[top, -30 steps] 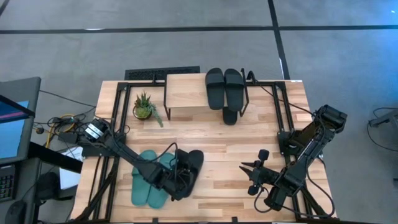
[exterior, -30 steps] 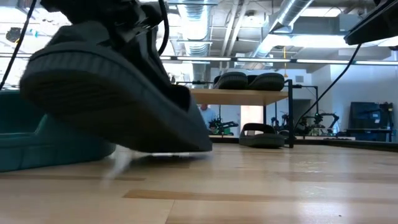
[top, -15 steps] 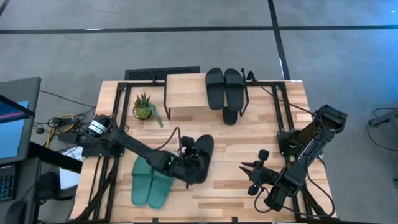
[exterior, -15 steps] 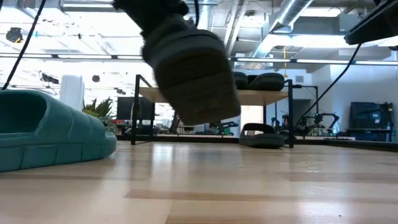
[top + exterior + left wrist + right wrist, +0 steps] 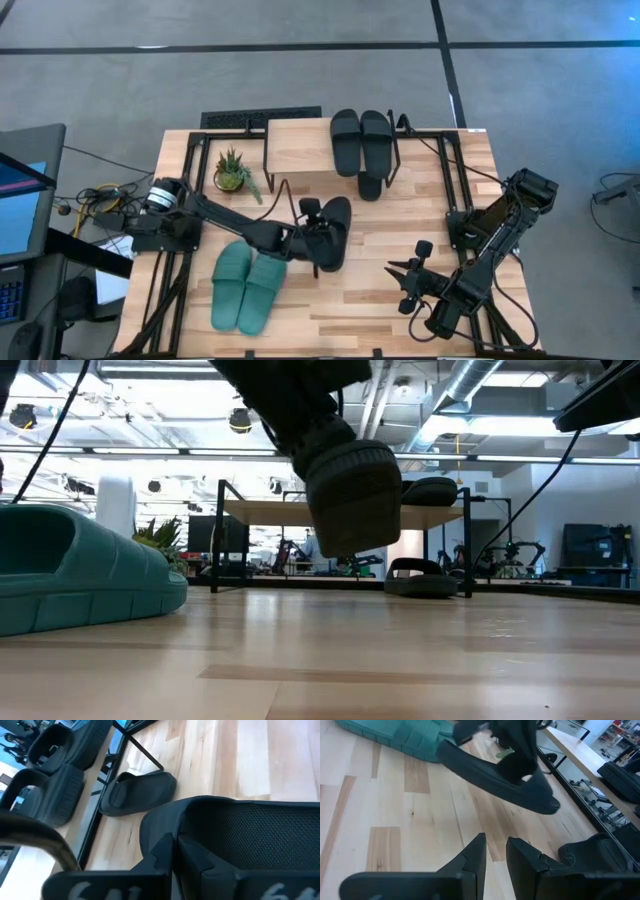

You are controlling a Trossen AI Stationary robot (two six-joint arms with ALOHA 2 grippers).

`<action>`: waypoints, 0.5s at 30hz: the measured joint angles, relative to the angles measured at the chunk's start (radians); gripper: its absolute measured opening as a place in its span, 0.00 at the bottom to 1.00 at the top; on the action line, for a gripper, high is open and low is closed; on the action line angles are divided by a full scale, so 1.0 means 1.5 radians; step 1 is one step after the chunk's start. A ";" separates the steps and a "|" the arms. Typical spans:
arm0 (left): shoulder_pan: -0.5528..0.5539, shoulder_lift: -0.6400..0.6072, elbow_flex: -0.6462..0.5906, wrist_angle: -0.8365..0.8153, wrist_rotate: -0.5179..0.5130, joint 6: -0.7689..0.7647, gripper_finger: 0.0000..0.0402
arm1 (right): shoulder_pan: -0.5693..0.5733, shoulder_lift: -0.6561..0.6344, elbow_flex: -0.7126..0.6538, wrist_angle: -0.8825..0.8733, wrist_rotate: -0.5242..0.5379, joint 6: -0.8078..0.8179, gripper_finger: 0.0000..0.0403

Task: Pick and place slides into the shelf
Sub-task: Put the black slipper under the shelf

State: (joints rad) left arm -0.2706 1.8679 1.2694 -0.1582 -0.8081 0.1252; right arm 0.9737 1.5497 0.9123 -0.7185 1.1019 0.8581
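Black and matte, one slide (image 5: 333, 232) hangs clear of the table (image 5: 380, 290), clamped in the left gripper (image 5: 310, 232) just in front of the shelf (image 5: 300, 148). Two black slides (image 5: 360, 140) sit on the shelf's top board, another (image 5: 370, 187) beneath it. Teal slides (image 5: 245, 288) lie further forward. The right gripper (image 5: 400, 280), fingers slightly parted and holding nothing, waits well away from the shelf.
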 joint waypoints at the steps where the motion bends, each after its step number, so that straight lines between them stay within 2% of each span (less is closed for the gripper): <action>1: 0.006 0.000 0.000 0.006 0.007 0.006 0.00 | 0.000 0.000 0.000 0.000 0.000 0.000 0.16; 15: 0.062 0.000 0.000 0.054 0.074 0.040 0.00 | 0.000 0.000 0.000 -0.001 0.000 0.000 0.16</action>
State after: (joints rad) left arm -0.1773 1.8679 1.2694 -0.0766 -0.6973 0.1848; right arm 0.9737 1.5497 0.9123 -0.7193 1.1018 0.8581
